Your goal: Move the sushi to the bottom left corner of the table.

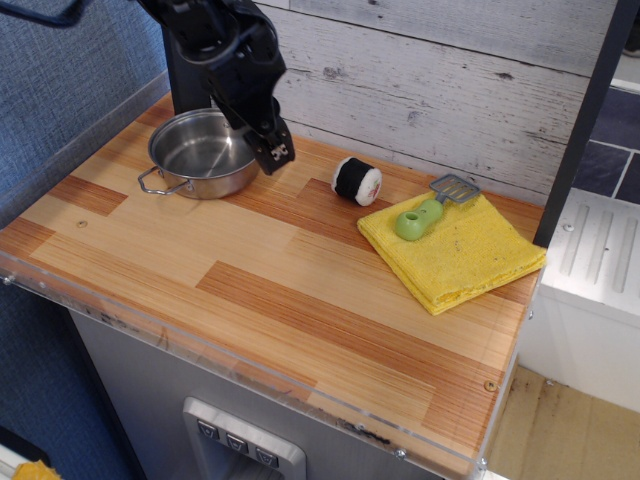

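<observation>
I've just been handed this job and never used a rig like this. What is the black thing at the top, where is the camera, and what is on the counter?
The black thing is a robot arm, and its tip is the claw that does the grasping. The pictures are taken from a camera in front of the table, looking down at it from above. At the back left stands a metal pot. The sushi, a small black roll with white ends, lies near the back wall. To its right is a folded yellow cloth with a green-handled spatula lying on it. The claw hangs beside the pot, left of the sushi, and holds nothing. Whether it is open or shut is hard to tell.
</observation>
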Controlling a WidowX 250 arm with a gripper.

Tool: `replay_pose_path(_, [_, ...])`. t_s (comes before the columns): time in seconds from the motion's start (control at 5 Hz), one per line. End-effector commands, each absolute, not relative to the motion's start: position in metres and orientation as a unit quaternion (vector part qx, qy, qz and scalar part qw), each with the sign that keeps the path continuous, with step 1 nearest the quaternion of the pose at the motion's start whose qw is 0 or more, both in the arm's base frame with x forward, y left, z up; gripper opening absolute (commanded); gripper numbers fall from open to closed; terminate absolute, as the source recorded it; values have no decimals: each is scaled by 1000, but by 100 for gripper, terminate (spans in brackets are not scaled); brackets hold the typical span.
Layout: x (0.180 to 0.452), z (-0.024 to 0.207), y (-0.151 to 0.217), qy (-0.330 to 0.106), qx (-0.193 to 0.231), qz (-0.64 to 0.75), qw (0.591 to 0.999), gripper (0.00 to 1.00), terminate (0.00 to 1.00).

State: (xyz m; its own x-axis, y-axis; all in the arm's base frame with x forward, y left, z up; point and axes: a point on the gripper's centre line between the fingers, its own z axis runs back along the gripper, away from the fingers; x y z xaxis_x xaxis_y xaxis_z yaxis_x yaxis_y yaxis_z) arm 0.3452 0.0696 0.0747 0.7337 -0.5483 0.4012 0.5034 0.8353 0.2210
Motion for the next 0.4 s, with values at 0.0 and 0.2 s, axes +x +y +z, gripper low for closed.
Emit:
replay_pose_path(0.0, [369, 84, 47, -263, 44, -317, 910, 100, 0])
replay_pose_path(0.2, [383, 79, 32, -263, 41, -343, 901, 100, 0])
